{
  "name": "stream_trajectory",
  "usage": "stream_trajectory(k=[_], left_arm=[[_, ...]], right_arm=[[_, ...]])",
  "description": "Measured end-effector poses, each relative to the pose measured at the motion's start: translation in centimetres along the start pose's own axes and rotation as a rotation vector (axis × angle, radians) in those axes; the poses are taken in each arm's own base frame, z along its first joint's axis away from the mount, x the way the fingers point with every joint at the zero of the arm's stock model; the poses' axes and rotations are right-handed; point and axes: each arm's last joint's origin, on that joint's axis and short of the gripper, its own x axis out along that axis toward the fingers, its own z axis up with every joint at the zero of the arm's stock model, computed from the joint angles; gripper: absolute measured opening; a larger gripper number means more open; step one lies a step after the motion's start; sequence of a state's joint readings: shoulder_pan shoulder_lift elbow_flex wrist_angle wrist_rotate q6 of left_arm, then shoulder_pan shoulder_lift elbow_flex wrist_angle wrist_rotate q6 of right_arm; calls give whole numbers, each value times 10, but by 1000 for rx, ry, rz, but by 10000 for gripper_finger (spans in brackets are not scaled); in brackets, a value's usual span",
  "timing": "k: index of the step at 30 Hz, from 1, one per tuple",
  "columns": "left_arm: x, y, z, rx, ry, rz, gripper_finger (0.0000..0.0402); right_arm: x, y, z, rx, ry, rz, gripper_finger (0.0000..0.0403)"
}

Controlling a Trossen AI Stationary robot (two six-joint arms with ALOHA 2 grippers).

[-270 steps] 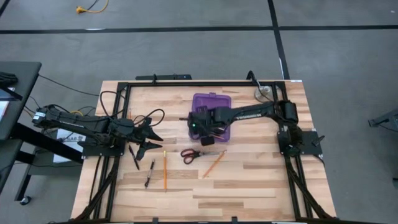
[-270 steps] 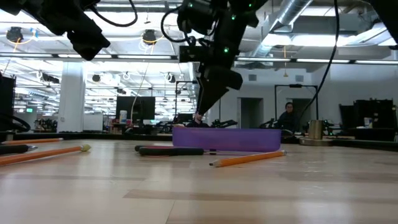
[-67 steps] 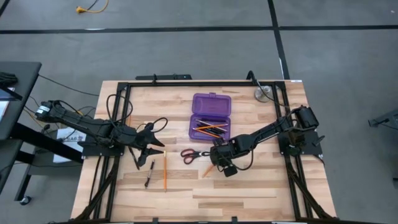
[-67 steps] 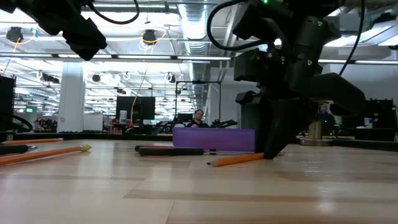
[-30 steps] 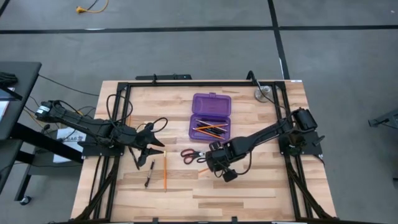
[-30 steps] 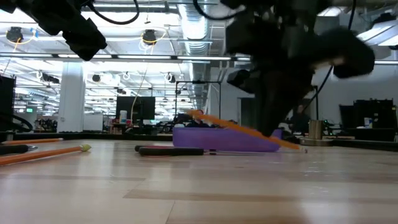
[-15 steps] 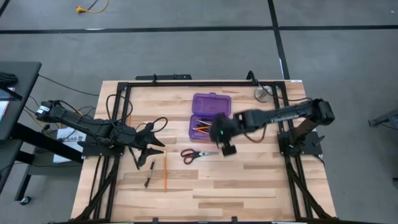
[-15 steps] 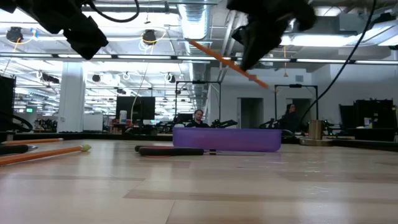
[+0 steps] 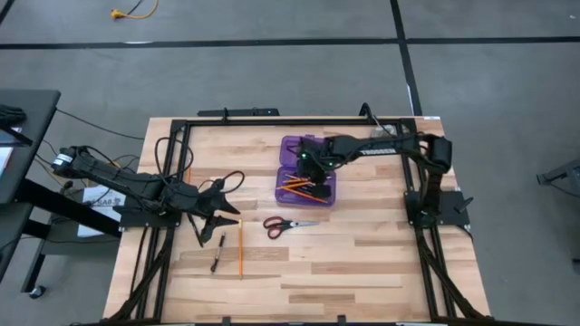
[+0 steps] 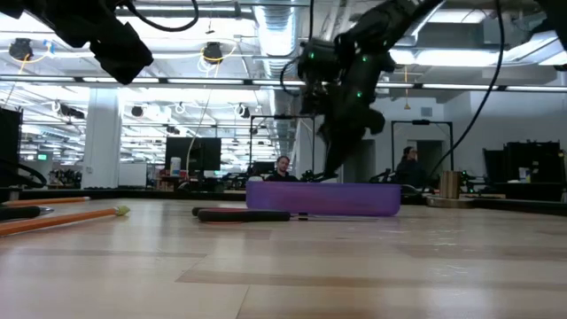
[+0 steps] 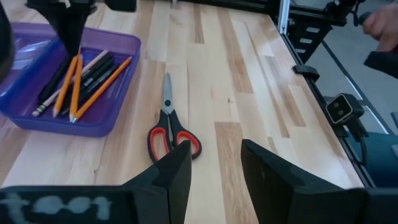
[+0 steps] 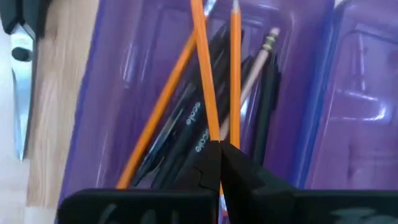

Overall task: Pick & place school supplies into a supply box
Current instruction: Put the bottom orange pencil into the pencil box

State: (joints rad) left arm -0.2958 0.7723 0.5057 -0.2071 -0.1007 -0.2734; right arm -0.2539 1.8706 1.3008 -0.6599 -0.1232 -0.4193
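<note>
Grey floor [image 9: 507, 81] with black lines; bright, open-ceilinged workshop behind.

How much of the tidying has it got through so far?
Partly done. Several pencils and pens already lie in the purple box. The right gripper, over the box, holds another pencil. Left on the table: scissors, two pencils and two pens.

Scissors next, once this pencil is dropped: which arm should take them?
Probably left. The left gripper hangs open beside the scissors, which lie dead ahead in its wrist view. The right gripper is over the supply box, shut on a pencil.
</note>
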Motion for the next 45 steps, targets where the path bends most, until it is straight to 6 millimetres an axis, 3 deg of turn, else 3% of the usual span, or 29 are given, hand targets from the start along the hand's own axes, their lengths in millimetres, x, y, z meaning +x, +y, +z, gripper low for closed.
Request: stream_trajectory(k=[7,11,20,25,29,34,39,45], left_arm=[[0,0,0,0,7,-7,128],[0,0,-1,0,7,-7,128],[0,0,-1,-10,8,-6,128],[0,0,-1,-53,10,-4,128],[0,0,-1,-75,9,-3,128],[0,0,-1,-79,9,-4,128],[0,0,-2,-50,21,-4,128],[4,2,-3,-200,11,69,128]], right_arm=[[3,1,2,-5,-10,6,0],[-9,5,5,-4,-40,-3,0],[-67,27,8,60,-147,-25,0],[-103,53,-2,104,-151,-39,0],[-115,82,-21,126,-165,-28,0],[-108,119,-53,181,-209,-26,0],[-84,158,-79,231,-310,-2,0],[-60,197,-91,281,-391,-77,0]])
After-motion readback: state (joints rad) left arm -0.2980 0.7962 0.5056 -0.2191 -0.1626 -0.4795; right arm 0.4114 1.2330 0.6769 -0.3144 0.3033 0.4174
